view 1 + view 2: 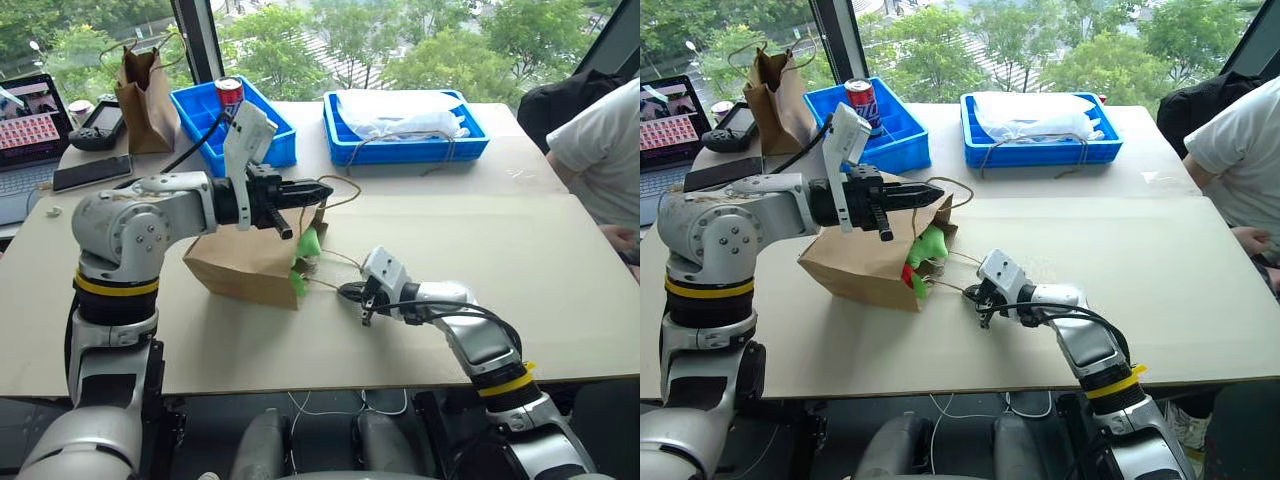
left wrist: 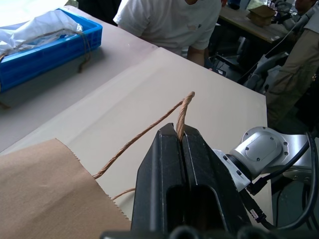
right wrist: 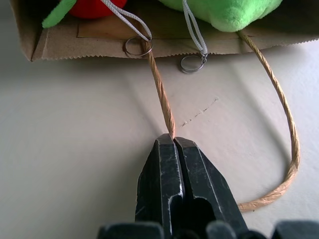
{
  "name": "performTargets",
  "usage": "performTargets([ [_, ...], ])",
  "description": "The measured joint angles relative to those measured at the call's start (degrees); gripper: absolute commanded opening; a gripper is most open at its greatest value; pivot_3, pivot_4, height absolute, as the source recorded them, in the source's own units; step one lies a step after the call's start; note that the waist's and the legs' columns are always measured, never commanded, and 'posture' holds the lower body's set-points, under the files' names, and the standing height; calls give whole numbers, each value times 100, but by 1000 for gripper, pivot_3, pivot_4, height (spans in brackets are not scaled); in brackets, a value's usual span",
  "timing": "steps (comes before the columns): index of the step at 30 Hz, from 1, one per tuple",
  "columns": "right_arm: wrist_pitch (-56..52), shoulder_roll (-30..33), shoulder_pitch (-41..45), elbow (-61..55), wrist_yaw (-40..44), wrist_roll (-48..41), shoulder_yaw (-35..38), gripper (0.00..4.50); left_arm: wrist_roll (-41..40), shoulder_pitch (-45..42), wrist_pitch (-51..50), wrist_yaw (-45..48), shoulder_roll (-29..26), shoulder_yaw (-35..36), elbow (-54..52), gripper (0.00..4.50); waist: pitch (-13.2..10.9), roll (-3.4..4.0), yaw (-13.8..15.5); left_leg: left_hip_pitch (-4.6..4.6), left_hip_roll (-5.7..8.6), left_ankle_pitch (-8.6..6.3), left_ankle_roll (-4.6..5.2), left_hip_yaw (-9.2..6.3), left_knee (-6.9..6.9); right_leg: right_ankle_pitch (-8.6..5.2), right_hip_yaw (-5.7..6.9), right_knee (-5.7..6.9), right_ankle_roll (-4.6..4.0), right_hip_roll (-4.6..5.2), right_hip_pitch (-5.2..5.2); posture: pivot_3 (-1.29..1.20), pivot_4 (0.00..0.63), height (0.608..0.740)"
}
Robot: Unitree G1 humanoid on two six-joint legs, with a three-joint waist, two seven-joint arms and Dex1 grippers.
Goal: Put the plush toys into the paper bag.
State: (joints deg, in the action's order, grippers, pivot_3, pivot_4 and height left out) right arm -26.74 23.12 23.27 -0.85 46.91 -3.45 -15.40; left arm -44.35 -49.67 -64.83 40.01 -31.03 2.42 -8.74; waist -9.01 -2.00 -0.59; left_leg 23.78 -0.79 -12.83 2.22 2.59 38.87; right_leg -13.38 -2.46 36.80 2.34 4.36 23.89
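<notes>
**Both twine handles pinched, toys at the bag's mouth**

The paper bag [image 1: 855, 262] lies on its side. Its upper handle [image 2: 182, 112] is clamped in the left gripper [image 1: 318, 190], its lower handle [image 3: 160, 94] in the right gripper [image 3: 174, 142]. The soft red toy [image 3: 92, 7] and green toy [image 3: 224, 10] sit just inside its serrated rim. The handles should be raised evenly, so the mouth turns up.

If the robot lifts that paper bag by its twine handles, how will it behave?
The paper bag lies on its side with thin creased walls, so it would likely sag and swing. The plush toys look light and sit at its mouth, so they may slide. The twine handles look thin but bend freely.
</notes>
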Motion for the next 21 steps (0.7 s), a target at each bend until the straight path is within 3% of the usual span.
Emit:
performTargets([
  [7,114,660,133,-521,29,82,217,21,17,-28,20,7,7,2,86,0,-1,-1,-8,37,1,0,0,3,1,0,-1,0,0,0,38,0,150,740],
  [13,-1005,993,1101,-1713,80,-982,1323,21,24,-280,142,-23,193,2,233,0,-2,-1,-17,41,-4,-2,3,-6,-6,0,7,0,0,-2,42,0,150,740],
  [21,-1784,1452,1642,-2329,259,-1547,1308,21,276,-380,521,76,314,-161,526,0,-2,-1,-1,49,1,-3,6,1,-2,0,5,-12,0,3,41,0,150,740],
])
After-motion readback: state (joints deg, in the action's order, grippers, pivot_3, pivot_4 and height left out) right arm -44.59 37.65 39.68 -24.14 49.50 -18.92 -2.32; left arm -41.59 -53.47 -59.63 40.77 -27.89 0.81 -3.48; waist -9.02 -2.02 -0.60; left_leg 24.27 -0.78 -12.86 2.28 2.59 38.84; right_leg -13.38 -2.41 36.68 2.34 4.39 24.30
